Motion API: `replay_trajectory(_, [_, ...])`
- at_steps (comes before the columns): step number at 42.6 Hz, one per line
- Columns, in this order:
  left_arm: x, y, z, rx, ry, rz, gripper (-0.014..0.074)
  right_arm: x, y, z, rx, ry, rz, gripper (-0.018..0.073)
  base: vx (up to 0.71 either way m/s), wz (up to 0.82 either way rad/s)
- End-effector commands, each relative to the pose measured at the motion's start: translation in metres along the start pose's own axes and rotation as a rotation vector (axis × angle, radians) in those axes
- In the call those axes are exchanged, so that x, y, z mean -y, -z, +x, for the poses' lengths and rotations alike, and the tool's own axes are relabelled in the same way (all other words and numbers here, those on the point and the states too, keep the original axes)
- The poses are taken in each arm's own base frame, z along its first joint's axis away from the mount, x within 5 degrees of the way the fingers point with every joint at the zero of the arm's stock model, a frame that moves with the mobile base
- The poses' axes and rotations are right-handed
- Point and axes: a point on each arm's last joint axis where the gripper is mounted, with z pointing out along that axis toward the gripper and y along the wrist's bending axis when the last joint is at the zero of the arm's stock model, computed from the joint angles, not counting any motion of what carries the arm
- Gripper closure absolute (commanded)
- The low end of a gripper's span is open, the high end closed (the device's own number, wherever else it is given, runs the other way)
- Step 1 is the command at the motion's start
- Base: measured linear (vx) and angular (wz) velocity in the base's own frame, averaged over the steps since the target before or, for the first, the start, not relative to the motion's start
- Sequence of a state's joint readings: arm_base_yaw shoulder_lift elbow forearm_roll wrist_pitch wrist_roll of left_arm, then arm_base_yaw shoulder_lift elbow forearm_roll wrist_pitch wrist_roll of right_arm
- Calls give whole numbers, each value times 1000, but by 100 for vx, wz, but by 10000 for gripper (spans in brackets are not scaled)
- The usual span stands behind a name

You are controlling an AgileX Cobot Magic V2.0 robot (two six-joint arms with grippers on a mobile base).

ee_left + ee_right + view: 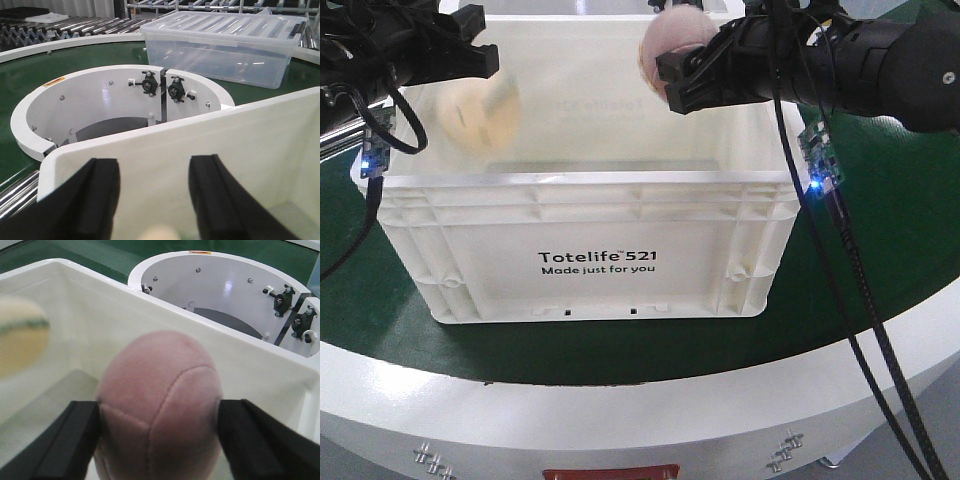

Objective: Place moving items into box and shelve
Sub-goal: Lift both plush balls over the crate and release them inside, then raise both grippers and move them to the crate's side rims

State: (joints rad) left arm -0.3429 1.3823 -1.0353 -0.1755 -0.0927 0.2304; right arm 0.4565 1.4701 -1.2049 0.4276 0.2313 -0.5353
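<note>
The off-white box [600, 215] printed "Totelife 521" stands on the green belt. My left gripper [470, 45] [155, 167] hovers open over the box's left end, with nothing between its fingers. Just below it, inside the box, the cream-yellow plush ball [478, 108] [20, 335] shows as a blur, apart from the fingers. Only a sliver of that ball [155, 232] shows at the bottom of the left wrist view. My right gripper [680, 80] [159, 415] is shut on the pinkish-brown plush ball [672, 40] [160, 390], above the box's right side. The box's far wall [200, 330] rises behind it.
A clear lidded plastic bin [220, 45] sits on the belt beyond the box. A white curved guard with black bearings [100, 95] [225, 280] stands right behind the box. Black cables [860, 300] hang from the right arm. The white table edge [640, 420] runs across the front.
</note>
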Motion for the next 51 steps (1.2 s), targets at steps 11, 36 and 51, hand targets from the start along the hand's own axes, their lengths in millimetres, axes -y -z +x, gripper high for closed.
replay_trajectory(11, [-8, 16, -32, 145, 19, -34, -3, 14, 19, -26, 144, -57, 73, -155, 0, 0])
replay_trajectory(36, [-70, 64, -29, -65, 72, -208, 54, 89, 50, -38, -165, -314, 123, -34, 0, 0])
replay_trajectory(51, [-70, 64, -28, -71, 98, -206, 54, 91, -1, -48, -397, -375, 46, -7, 0, 0])
